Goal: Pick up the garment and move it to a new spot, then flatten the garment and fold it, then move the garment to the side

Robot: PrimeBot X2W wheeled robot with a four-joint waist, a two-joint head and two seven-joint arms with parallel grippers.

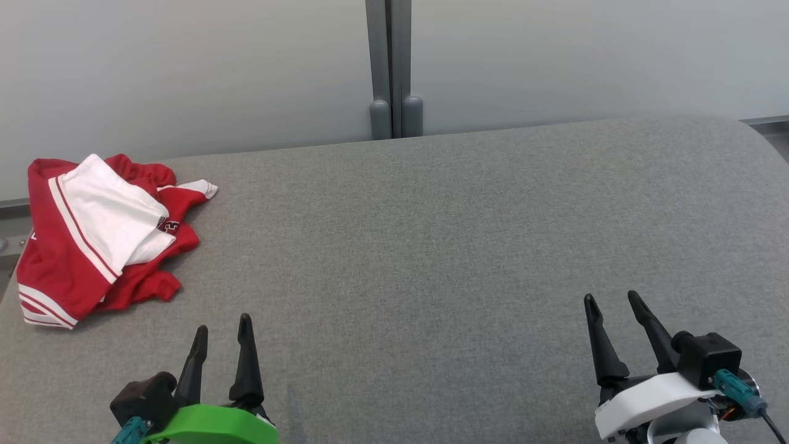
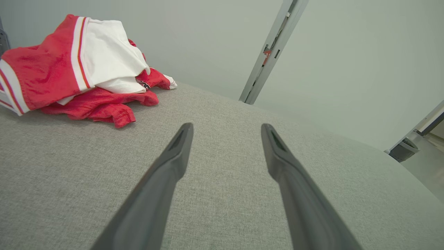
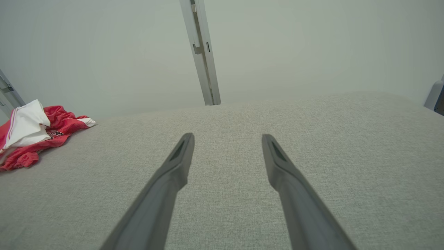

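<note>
The garment (image 1: 102, 237) is a crumpled red and white jersey lying in a heap at the far left of the grey fabric surface (image 1: 431, 259), close to its left edge. It also appears at the upper left as the garment (image 2: 74, 71) in the left wrist view and at the far left as the garment (image 3: 33, 137) in the right wrist view. My left gripper (image 1: 222, 327) hovers low at the front left, open and empty, a short way in front of the heap. At the front right my right gripper (image 1: 613, 301) is open too, far from the cloth.
A pale wall with a grey vertical post (image 1: 389, 68) runs behind the surface. The surface rounds off at the far right corner (image 1: 749, 132). A wide stretch of bare grey fabric lies between the two grippers.
</note>
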